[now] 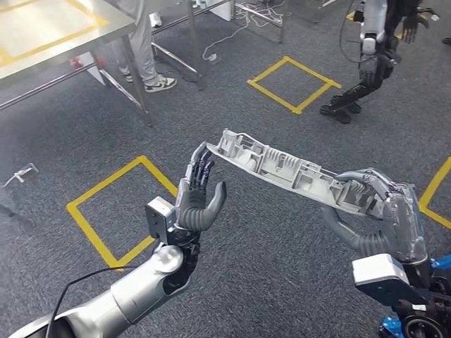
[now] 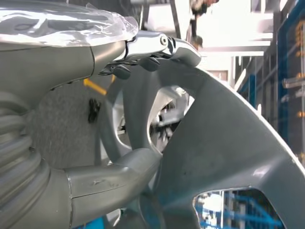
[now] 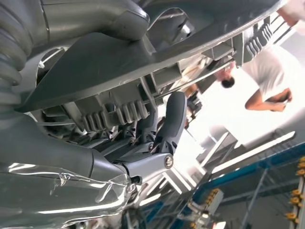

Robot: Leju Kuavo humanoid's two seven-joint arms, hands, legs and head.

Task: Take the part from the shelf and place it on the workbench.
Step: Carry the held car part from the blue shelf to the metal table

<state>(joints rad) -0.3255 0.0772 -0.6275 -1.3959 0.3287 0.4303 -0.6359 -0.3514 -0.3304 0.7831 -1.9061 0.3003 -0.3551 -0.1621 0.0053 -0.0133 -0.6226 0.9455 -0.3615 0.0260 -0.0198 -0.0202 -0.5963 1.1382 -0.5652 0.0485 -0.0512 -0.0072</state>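
The part [image 1: 276, 169] is a long grey ribbed casting, held level above the carpet. My right hand [image 1: 382, 211], wrapped in clear film, grips its right end with the fingers over the top and the thumb underneath. In the right wrist view the fingers [image 3: 172, 124] press on the ribbed upper side of the part [image 3: 107, 62]. My left hand [image 1: 199, 193] stands upright with its fingers spread. Its fingertips touch the part's left tip while the thumb stays clear. The left wrist view shows the part [image 2: 230, 143] close against those fingertips [image 2: 179, 47].
A metal workbench [image 1: 53, 28] stands at the far left, with a person's legs [image 1: 144, 49] beside it. Another robot [image 1: 372, 56] stands at the far right. Yellow tape squares [image 1: 292, 84] mark the grey carpet. A blue base [image 1: 393, 324] sits by my right arm.
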